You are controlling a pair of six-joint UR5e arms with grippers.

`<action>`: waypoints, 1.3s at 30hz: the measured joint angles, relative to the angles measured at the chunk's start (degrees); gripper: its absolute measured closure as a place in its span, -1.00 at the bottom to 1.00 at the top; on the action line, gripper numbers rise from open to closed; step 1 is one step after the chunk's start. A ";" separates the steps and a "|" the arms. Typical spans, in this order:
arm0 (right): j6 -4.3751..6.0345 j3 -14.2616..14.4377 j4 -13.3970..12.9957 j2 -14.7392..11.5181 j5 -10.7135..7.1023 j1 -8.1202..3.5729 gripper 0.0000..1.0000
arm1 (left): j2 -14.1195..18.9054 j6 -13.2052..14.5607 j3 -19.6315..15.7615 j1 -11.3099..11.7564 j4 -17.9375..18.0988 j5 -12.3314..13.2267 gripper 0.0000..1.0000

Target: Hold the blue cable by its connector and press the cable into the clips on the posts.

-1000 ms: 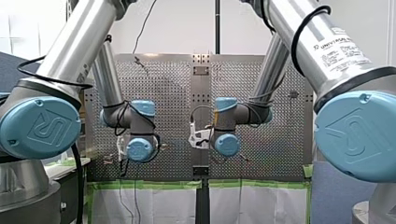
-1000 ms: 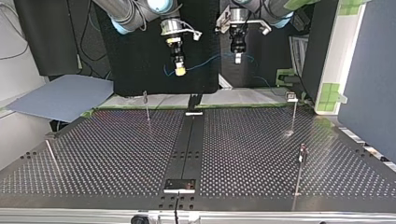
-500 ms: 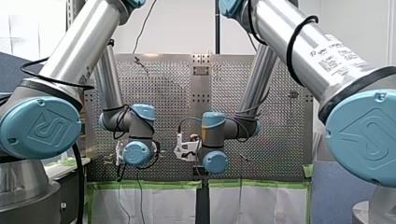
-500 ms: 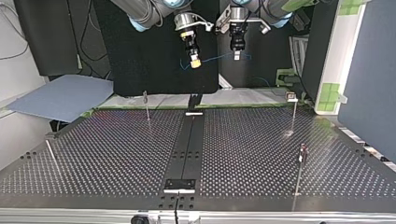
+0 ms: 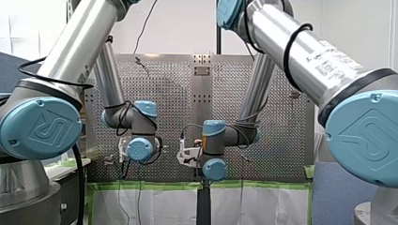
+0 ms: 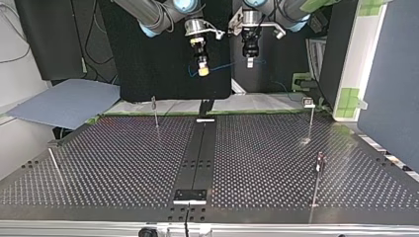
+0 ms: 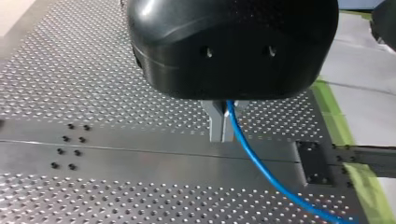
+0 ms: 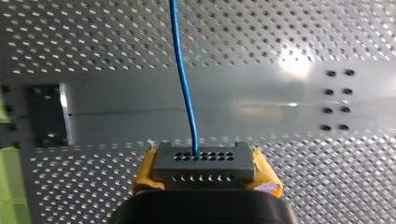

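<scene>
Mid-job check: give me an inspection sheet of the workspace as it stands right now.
Surface: perforated table with a dark centre strip.
Job's things: blue cable held in the air between both hands, not in any clip; grey connector at its end; thin posts stand apart on the table.
Clutter: nothing seen.
Hands: my right hand, yellow pads, shut on the connector; my left hand shut on the blue cable.
Cables: black leads run along the arms.
Surroundings: blue-grey sheet beyond the table at the top view's left; green tape at its right.
</scene>
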 joint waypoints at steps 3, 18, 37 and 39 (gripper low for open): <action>0.62 -0.18 0.31 -1.42 1.37 -0.03 1.00 | 1.39 -0.27 0.10 0.06 -0.65 -0.05 1.00; 4.49 -3.06 5.52 -8.66 -3.73 -2.41 1.00 | 8.45 -4.02 2.68 1.42 -7.29 -3.25 1.00; 8.39 -11.93 15.18 -18.33 -13.38 -3.78 1.00 | 17.39 -2.60 7.78 3.34 -16.21 -10.20 1.00; 8.28 -12.35 16.07 -19.21 -14.27 -3.90 1.00 | 18.19 -2.68 8.31 3.56 -16.96 -10.30 1.00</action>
